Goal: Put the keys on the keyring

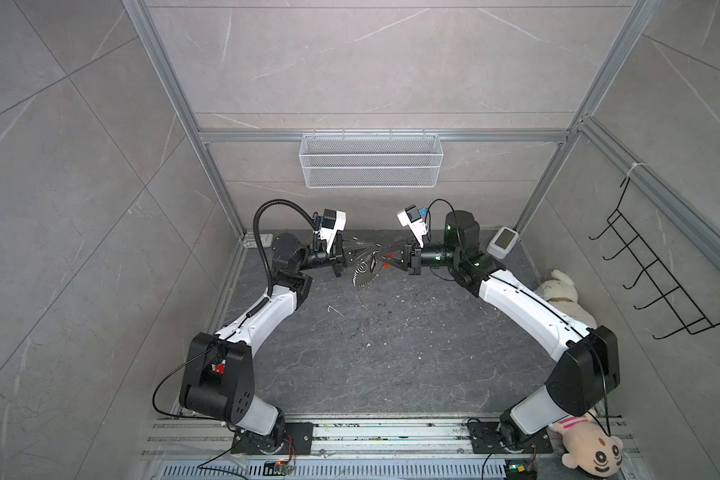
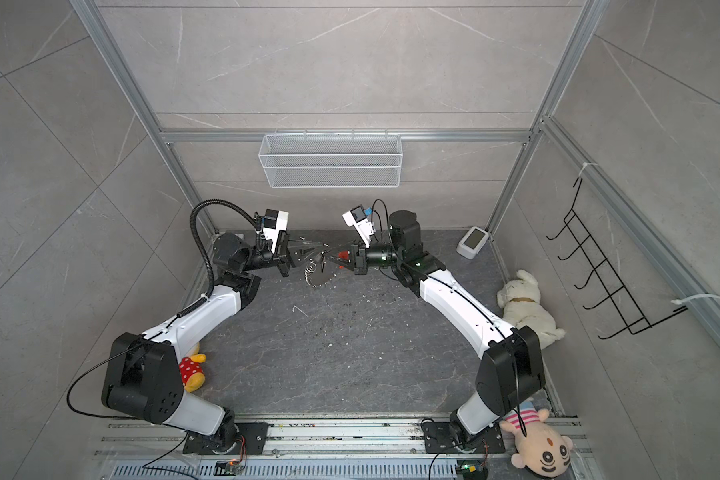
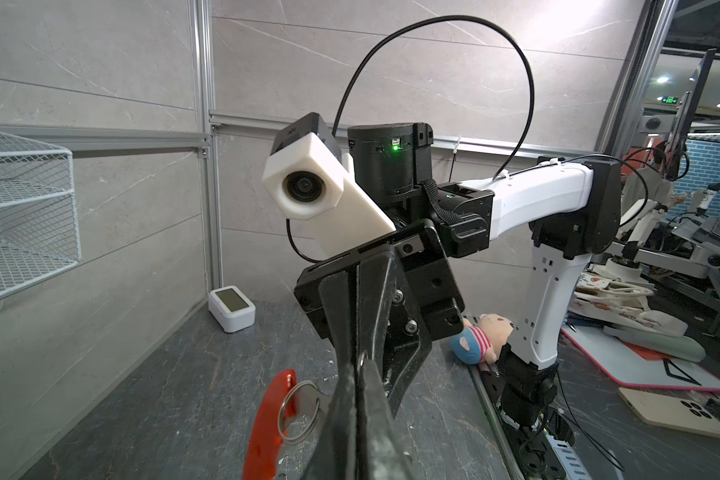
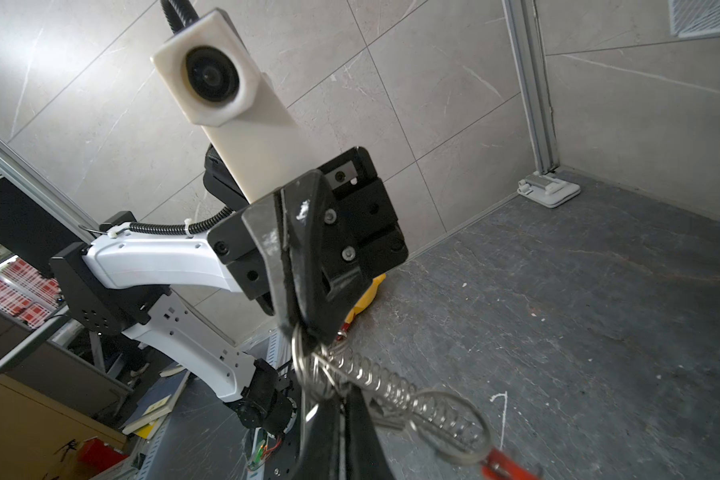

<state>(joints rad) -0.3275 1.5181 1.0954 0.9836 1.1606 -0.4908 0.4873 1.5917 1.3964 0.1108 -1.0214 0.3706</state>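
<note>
The left gripper (image 4: pixel 298 325) has its fingers pressed fully together on a silver ring of the keyring (image 4: pixel 393 392). The keyring's coil sags just below the fingertips, with its red bar (image 3: pixel 267 424) beside them. Tip to tip with it, the right gripper (image 3: pixel 360 354) has its fingers all but together; whether the keys lie between them cannot be told.
</note>
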